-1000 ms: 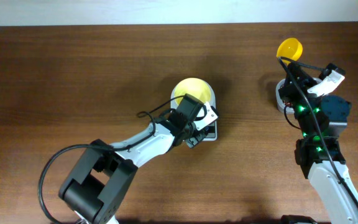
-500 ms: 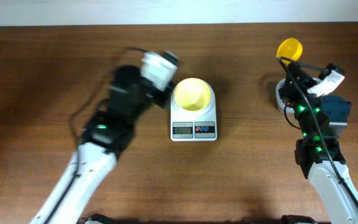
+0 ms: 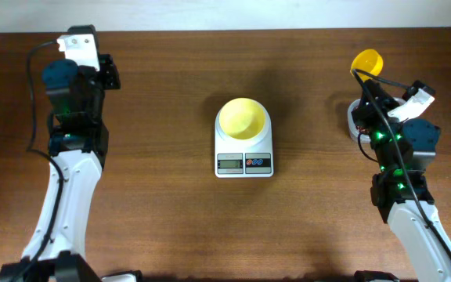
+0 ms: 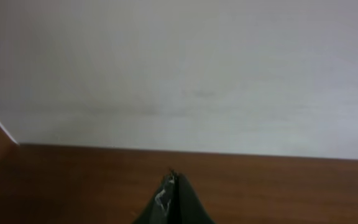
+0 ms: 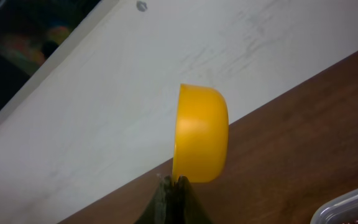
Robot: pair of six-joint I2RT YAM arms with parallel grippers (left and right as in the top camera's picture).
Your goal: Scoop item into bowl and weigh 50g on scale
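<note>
Overhead the light is even and soft and the picture sharp. The brown surface (image 3: 171, 227) looks matte, with faint soft shadows beside the scale (image 3: 244, 153). Green lamps glow on the right arm (image 3: 394, 157). The left wrist view is dim, grey and hazy, its fingers (image 4: 163, 208) a dark blur. In the right wrist view the scoop (image 5: 201, 134) is bright with a mild sheen, and the upper left corner is dark.

bowl (image 3: 242, 117) — pale yellow | scale (image 3: 243, 153) — white | scoop (image 3: 365, 60) bright yellow
</note>
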